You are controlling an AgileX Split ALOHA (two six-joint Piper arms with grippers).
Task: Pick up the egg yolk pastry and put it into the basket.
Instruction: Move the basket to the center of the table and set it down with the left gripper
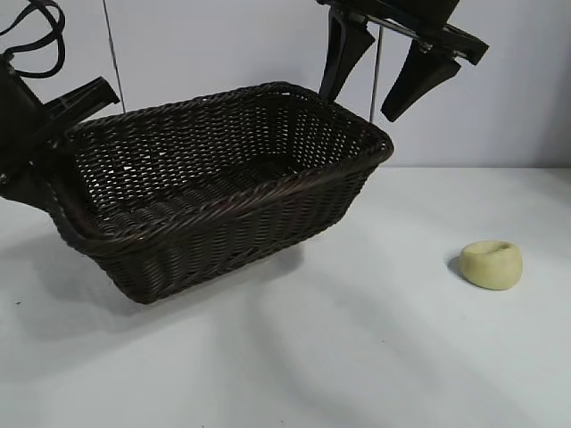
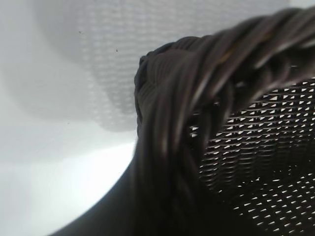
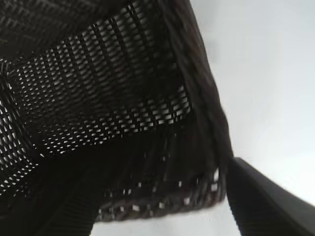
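Basket [image 1: 223, 192] tilts, rim pinched by left gripper [image 1: 40, 169]; right gripper [image 1: 375, 76] gapes.

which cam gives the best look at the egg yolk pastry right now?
Exterior view. The egg yolk pastry lies fully visible on the white table, dimple up, well apart from the basket. Both wrist views show only basket weave and table; the pastry appears in neither.
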